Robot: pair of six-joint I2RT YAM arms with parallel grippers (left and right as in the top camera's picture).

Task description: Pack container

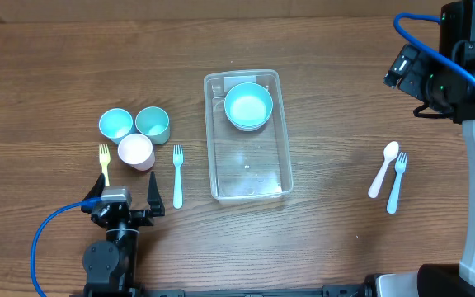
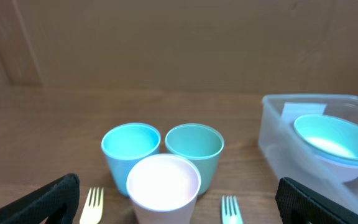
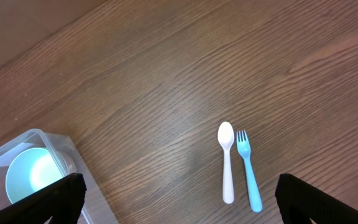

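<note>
The clear container stands mid-table with a light-blue bowl in its far end; its near half is bare. My left gripper moves above the table at the front left, open and holding nothing, facing three cups: blue, teal and white. The container and bowl show at the right of that view. My right gripper hangs open and empty high over the right side, with the container's corner at its left finger.
A yellow fork and a light-blue fork lie either side of the white cup. At the right lie a white spoon and a blue fork. The right arm fills the far right corner.
</note>
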